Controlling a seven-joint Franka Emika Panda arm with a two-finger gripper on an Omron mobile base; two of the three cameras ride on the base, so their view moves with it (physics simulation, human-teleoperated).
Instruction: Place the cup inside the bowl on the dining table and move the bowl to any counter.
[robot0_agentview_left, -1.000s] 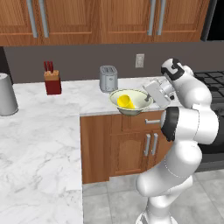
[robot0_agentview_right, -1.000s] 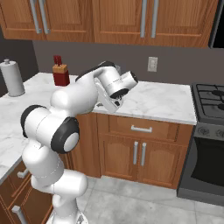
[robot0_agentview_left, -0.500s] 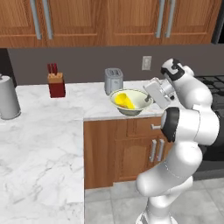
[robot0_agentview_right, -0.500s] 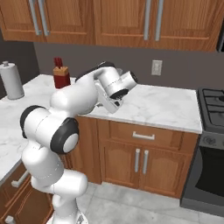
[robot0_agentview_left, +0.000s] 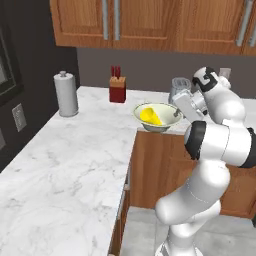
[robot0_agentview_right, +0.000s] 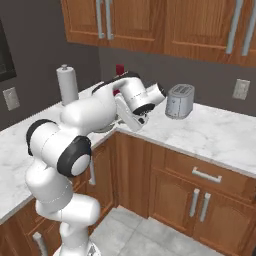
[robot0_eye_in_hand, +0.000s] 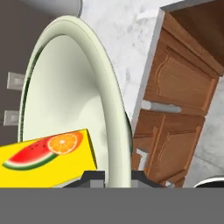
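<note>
We hold the bowl (robot0_agentview_left: 157, 117) by its right rim, the gripper (robot0_agentview_left: 184, 106) closed on that thin edge with the two fingers straddling the wall, as the hand view shows the rim (robot0_eye_in_hand: 114, 131) running straight down between them. The cup (robot0_agentview_left: 150, 116) lies on its side inside the bowl, so the first half of the task looks done. In the left base view the bowl hangs at the near edge of the counter (robot0_agentview_left: 75, 150), just in front of the toaster (robot0_agentview_right: 179, 100), seemingly a little above the marble, though we cannot tell for certain. The bowl lies left of our fingers, so setting it down means moving further left and down over the marble.
</note>
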